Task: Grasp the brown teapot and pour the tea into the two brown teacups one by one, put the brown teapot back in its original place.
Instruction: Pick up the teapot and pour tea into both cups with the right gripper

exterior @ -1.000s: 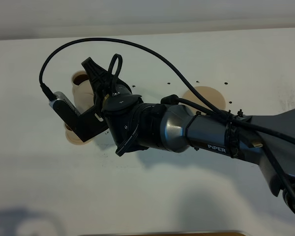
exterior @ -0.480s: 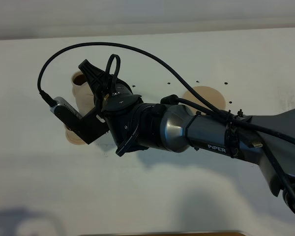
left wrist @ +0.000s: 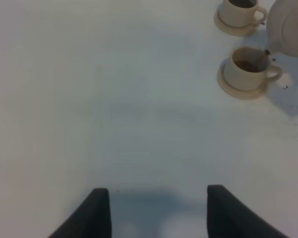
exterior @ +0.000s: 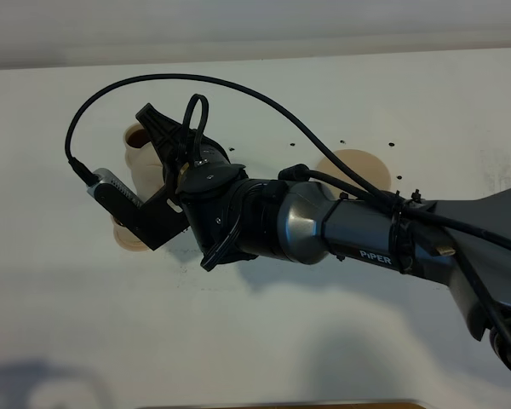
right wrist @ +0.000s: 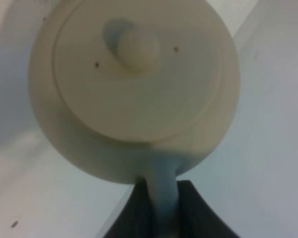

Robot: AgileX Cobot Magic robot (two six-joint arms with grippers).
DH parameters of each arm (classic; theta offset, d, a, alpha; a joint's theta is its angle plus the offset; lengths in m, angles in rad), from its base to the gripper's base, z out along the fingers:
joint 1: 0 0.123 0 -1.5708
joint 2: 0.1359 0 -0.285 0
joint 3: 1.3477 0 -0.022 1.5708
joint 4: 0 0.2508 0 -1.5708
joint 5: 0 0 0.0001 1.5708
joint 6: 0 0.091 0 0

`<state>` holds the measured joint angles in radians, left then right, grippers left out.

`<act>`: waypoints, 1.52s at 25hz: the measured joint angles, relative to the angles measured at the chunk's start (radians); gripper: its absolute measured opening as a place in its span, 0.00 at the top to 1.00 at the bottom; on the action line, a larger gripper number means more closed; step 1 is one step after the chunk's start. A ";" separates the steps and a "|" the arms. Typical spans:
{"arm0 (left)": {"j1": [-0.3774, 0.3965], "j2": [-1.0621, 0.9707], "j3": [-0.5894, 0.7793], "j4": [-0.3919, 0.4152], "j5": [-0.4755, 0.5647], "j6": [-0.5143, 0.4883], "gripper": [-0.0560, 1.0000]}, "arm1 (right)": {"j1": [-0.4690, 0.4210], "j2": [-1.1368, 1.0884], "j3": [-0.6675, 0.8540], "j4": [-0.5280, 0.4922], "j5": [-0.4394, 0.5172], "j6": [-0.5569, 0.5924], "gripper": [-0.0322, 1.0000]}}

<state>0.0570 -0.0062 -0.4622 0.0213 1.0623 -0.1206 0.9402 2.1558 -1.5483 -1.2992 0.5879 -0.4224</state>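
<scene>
From above, one dark arm (exterior: 358, 230) stretches across the white counter (exterior: 264, 341) and hides most of the brown teapot (exterior: 145, 170). One teacup (exterior: 138, 135), one small saucer (exterior: 128, 242) and one large saucer (exterior: 358, 166), well apart, peek out around it.

The left wrist view shows two cups on saucers, the far teacup (left wrist: 241, 10) and the near teacup (left wrist: 248, 69), with the tilted teapot's spout over the near one. The left fingers (left wrist: 97, 213) stand apart, empty.

In the right wrist view, the right fingers (right wrist: 191, 210) pinch the teapot's loop handle (right wrist: 161, 186).
</scene>
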 joint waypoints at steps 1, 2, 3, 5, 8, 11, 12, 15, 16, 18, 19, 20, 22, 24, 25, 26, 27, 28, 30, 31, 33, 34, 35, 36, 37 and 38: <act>0.000 0.000 0.000 0.000 0.000 0.000 0.47 | 0.000 0.000 0.000 -0.001 0.000 0.000 0.89; 0.000 0.000 0.000 0.000 0.000 0.000 0.47 | 0.000 0.000 0.000 -0.001 0.000 0.000 0.89; 0.000 0.000 0.000 0.000 0.000 0.000 0.47 | 0.000 0.000 0.000 -0.001 0.000 0.000 0.89; 0.000 0.000 0.000 0.000 0.000 0.000 0.47 | 0.000 0.000 0.000 -0.003 0.000 0.000 0.89; 0.000 0.000 0.000 0.000 0.000 0.000 0.47 | 0.000 0.000 0.000 -0.005 0.000 0.000 0.89; 0.000 0.000 0.000 0.000 0.000 0.000 0.47 | 0.000 0.000 0.000 -0.006 -0.004 0.000 0.89; 0.000 0.000 0.000 0.000 0.000 0.000 0.47 | 0.000 0.000 0.000 -0.006 -0.006 0.000 0.89; 0.000 0.000 0.000 0.000 0.000 0.000 0.47 | 0.000 0.000 0.000 -0.008 -0.009 0.000 0.89; 0.000 0.000 0.000 0.000 0.000 0.000 0.47 | 0.000 0.000 0.000 -0.008 -0.011 0.000 0.89; 0.000 0.000 0.000 0.000 0.000 0.000 0.47 | 0.000 0.000 0.000 -0.008 -0.014 0.000 0.89; 0.000 0.000 0.000 0.000 0.000 0.000 0.47 | 0.000 0.000 0.000 -0.008 -0.016 0.000 0.89; 0.000 0.000 0.000 0.000 0.000 0.000 0.47 | 0.000 0.000 0.000 -0.008 -0.021 0.000 0.89; 0.000 0.000 0.000 0.000 0.000 0.000 0.47 | 0.000 0.000 0.000 -0.011 -0.026 0.000 0.89; 0.000 0.000 0.000 0.000 0.000 0.000 0.47 | 0.000 0.000 0.000 -0.020 -0.033 0.000 0.89; 0.000 0.000 0.000 0.000 0.000 0.000 0.47 | 0.000 0.000 0.000 -0.023 -0.035 0.000 0.89; 0.000 0.000 0.000 0.000 0.000 0.000 0.47 | 0.000 0.000 0.000 -0.029 -0.038 0.000 0.89; 0.000 0.000 0.000 0.000 0.000 0.000 0.47 | 0.000 0.000 -0.001 -0.030 -0.039 0.000 0.89; 0.000 0.000 0.000 0.000 0.000 0.000 0.47 | 0.000 0.000 -0.004 -0.031 -0.040 0.000 0.89; 0.000 0.000 0.000 0.000 0.000 0.000 0.47 | 0.000 0.000 -0.010 -0.034 -0.042 0.000 0.89; 0.000 0.000 0.000 0.000 0.000 0.000 0.47 | 0.000 0.000 -0.012 -0.036 -0.043 0.000 0.89; 0.000 0.000 0.000 0.000 0.000 0.000 0.47 | 0.000 0.000 -0.014 -0.037 -0.045 0.000 0.89; 0.000 0.000 0.000 0.000 0.000 0.000 0.47 | 0.000 0.000 -0.014 -0.037 -0.047 0.000 0.89; 0.000 0.000 0.000 0.000 0.000 0.000 0.47 | 0.000 0.000 -0.014 -0.037 -0.048 0.000 0.89; 0.000 0.000 0.000 0.000 0.000 0.000 0.47 | 0.000 0.000 -0.014 -0.037 -0.050 0.000 0.89; 0.000 0.000 0.000 0.000 0.000 0.000 0.47 | 0.000 0.000 -0.014 -0.038 -0.050 0.000 0.89; 0.000 0.000 0.000 0.000 0.000 0.000 0.47 | 0.000 0.000 -0.014 -0.041 -0.050 0.000 0.89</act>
<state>0.0570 -0.0062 -0.4622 0.0213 1.0623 -0.1206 0.9402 2.1558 -1.5619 -1.3404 0.5379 -0.4224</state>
